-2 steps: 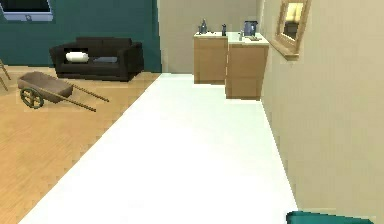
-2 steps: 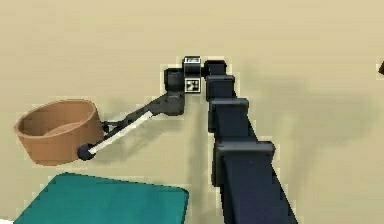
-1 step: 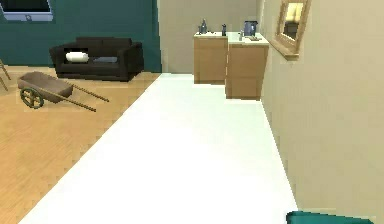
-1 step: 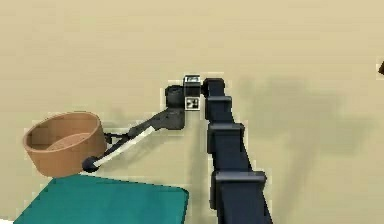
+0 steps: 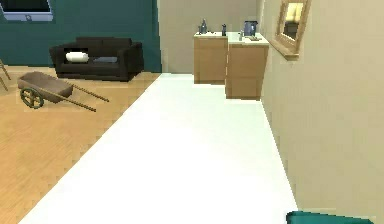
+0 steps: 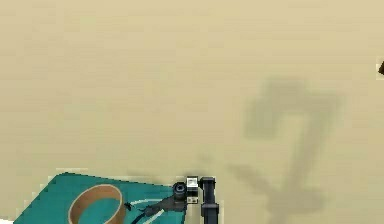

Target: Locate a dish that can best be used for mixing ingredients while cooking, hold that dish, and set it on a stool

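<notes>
A tan, ring-shaped bowl (image 6: 96, 207) rests on a teal flat-topped surface (image 6: 55, 192) at the arm side view's bottom left. A strip of the same teal surface (image 5: 330, 217) shows at the forward view's bottom right edge. My gripper (image 6: 148, 205) reaches in from the right at the end of the dark arm (image 6: 210, 208), its thin fingers ending close to the bowl's right rim. With the bowl lying at the fingers on the teal surface, the gripper holds nothing.
A plain beige wall (image 6: 190, 80) stands behind the teal surface. Ahead, white floor (image 5: 190, 150) leads to two wooden cabinets (image 5: 230, 60) with small items on top. A black sofa (image 5: 95, 58) and a wooden wheelbarrow (image 5: 50, 90) stand on the left. A framed mirror (image 5: 292, 28) hangs on the right wall.
</notes>
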You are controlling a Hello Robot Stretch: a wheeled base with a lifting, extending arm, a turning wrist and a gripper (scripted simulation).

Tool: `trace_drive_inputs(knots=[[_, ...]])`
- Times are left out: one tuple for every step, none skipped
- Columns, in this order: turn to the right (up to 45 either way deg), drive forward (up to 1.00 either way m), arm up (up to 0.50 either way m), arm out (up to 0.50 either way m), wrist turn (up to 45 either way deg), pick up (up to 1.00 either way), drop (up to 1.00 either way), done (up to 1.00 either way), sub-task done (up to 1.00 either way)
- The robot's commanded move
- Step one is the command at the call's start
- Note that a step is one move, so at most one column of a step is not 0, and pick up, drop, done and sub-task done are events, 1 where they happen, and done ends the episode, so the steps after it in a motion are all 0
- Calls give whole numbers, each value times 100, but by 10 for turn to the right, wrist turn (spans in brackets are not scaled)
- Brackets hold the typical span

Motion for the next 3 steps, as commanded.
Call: trace_drive_inputs(knots=[[0,0,0,0,0,0,100,0,0],[0,0,10,0,0,0,0,0,0],[0,0,0,-8,0,0,0,0,0]])
